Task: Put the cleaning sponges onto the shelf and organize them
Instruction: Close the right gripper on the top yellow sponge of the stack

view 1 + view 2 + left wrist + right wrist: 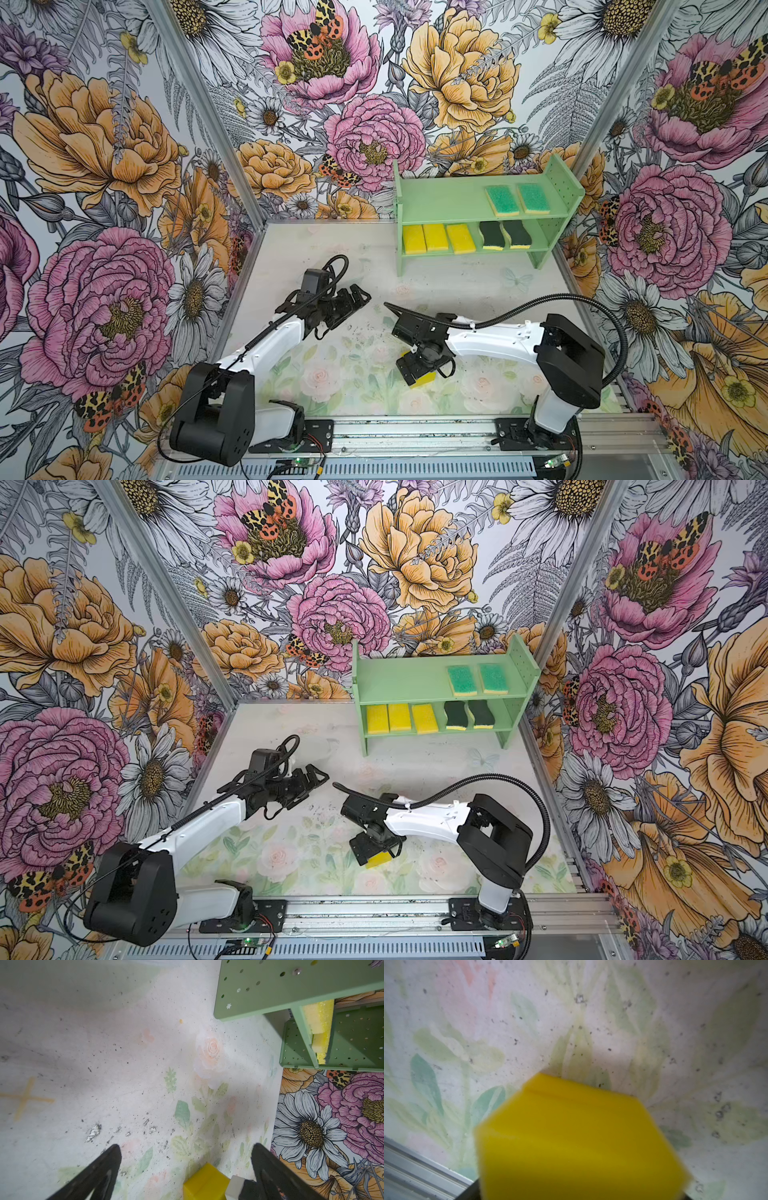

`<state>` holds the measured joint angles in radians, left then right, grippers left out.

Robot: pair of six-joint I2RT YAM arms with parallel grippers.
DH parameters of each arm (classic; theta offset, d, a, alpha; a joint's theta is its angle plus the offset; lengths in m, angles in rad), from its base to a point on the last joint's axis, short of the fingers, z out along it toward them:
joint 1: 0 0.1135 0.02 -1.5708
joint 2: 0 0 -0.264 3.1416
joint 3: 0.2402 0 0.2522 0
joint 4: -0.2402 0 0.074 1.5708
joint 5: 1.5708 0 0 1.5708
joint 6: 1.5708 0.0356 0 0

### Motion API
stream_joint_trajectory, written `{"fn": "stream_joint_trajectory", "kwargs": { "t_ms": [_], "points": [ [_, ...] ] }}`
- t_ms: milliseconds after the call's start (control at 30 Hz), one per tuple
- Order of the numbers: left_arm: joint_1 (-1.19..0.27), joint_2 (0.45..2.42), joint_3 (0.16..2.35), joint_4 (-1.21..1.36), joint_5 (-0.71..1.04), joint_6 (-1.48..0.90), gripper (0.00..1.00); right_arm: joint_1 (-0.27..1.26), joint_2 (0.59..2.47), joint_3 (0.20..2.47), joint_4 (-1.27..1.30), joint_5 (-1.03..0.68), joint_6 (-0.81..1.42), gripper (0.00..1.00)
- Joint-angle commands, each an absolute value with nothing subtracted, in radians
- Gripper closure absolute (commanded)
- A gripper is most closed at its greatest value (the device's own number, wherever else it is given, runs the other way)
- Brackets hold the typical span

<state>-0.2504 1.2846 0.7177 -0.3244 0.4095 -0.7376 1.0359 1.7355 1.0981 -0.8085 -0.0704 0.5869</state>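
— Down at six o'clock on the table (332,266), nearest the front rail (415,428), how was the right arm set?

— Its elbow stood at four o'clock, the white forearm ran toward nine, and the wrist bent steeply down. The right gripper (417,373) hung directly over a yellow sponge (425,380), which lay on the table, well apart from the shelf (440,199).

— Was it grasping the sponge?

— I could not tell. From above, the gripper's body hid the jaws. Its wrist camera showed the sponge (577,1142), blurred and close, with a crease across one face.

— And the left arm?

— Farther back, at ten o'clock. Its forearm climbed from the seven o'clock base toward one. The left gripper (358,296) pointed toward three above the table, spread wide, with nothing between its fingers (108,1167).

— The shelf?

— Farthest, at one o'clock against the back wall (374,104). Three yellow sponges (436,238) lay side by side at the lower tier's nine o'clock end. Two dark-green wavy sponges (505,235) sat toward three. Two teal-topped sponges (517,198) lay on the upper tier's three o'clock end.
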Motion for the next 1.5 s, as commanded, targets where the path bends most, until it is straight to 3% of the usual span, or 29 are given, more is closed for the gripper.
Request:
{"fn": "stream_joint_trajectory", "kwargs": {
  "t_ms": [0, 233, 533, 1033, 1467],
  "points": [
    [-0.241, 1.281, 0.712, -0.299, 0.407, -0.741, 0.01, 1.042, 1.755, 1.123, -0.795, -0.013, 0.594, 0.07],
    [-0.238, 1.292, 0.709, -0.290, 0.403, -0.741, 0.01, 1.026, 1.750, 1.114, -0.783, 0.053, 0.576, 0.20],
    [-0.237, 1.328, 0.723, -0.272, 0.408, -0.744, 0.01, 0.907, 1.753, 1.115, -0.719, 0.023, 0.472, 0.27],
    [-0.241, 1.319, 0.720, -0.268, 0.404, -0.750, 0.01, 0.635, 1.864, 1.333, -0.710, -0.041, 0.254, 0.30],
    [-0.235, 1.312, 0.716, -0.271, 0.407, -0.747, 0.01, 0.583, 1.942, 1.426, -0.712, -0.065, 0.229, 0.29]
  ]
}}
